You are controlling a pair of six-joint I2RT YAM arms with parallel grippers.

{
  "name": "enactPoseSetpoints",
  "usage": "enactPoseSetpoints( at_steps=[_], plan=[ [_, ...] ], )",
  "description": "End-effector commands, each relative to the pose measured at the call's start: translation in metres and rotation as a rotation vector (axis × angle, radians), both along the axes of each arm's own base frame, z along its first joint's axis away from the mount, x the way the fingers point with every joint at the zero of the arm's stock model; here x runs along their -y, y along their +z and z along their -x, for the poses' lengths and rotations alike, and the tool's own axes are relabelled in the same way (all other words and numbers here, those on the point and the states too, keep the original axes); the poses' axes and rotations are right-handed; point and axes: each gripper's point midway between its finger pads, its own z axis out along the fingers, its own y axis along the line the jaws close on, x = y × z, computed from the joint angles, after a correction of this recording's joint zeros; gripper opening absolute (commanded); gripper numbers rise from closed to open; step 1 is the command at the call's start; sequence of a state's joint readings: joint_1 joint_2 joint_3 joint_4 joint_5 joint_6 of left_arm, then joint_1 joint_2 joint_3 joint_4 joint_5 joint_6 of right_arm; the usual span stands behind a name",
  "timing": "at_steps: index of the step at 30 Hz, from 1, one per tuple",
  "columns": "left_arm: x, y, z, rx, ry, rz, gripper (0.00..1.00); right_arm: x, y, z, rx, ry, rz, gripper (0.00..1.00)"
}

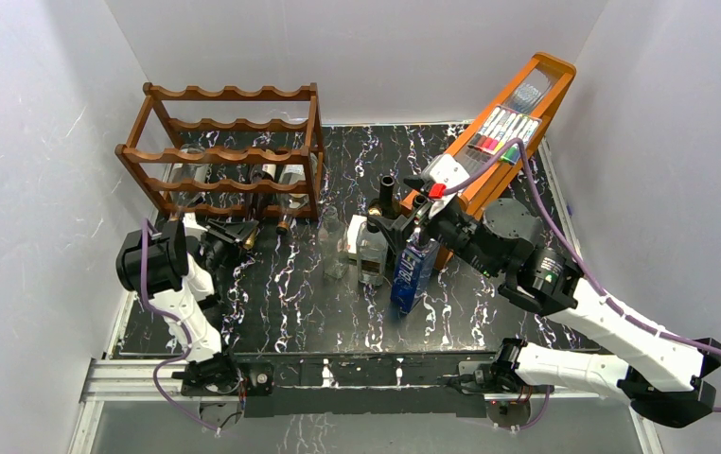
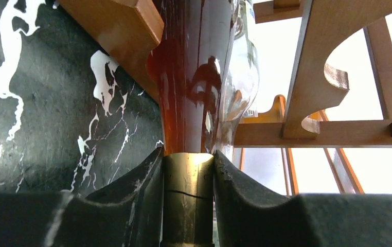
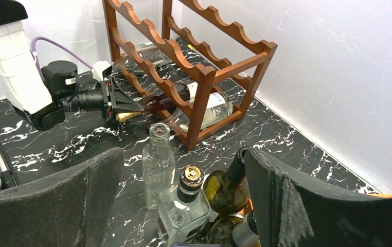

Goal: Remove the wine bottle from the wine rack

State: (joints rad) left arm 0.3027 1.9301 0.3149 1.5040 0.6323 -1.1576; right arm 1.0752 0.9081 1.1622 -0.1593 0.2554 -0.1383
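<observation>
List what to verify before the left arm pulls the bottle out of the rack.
1. Left tool shut on the wine bottle: ok, both fingers press on its gold cap.
2. Bottle's seat in the wine rack: ok, it lies in the bottom tier with its neck sticking out the front.
3. Clear bottle beside it in the rack: cannot tell whether the two touch; it might shift during the pull.
4. Right tool out of the way: ok, open, above the standing bottles and apart from the rack.
5. Pull-out path: ok, the standing bottles are off to one side of the left tool.
</observation>
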Motion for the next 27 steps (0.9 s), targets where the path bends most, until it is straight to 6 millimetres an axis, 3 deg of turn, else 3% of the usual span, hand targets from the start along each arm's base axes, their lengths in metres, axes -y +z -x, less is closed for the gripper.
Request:
enactPoseSetpoints(
  at_steps=[1,4,10,20,27],
  plan=[
    [-0.004,0.004,0.0,0.023,0.012,-0.032,0.22,0.006,0.031,0.005,0.051,0.01,-0.087,0.98],
    [-0.004,0.008,0.007,0.026,0.019,-0.028,0.12,0.008,0.031,0.006,0.05,0.009,-0.088,0.98],
    [0.001,0.02,0.028,0.022,0.02,0.017,0.0,0.007,0.027,0.004,0.058,0.004,-0.069,0.98],
    [0.009,0.036,0.058,0.032,-0.004,0.056,0.0,-0.014,0.024,-0.004,0.076,0.03,-0.014,0.98],
    [0.011,0.062,0.066,0.07,-0.012,0.09,0.0,-0.016,0.02,-0.006,0.079,0.028,-0.002,0.98]
  ],
)
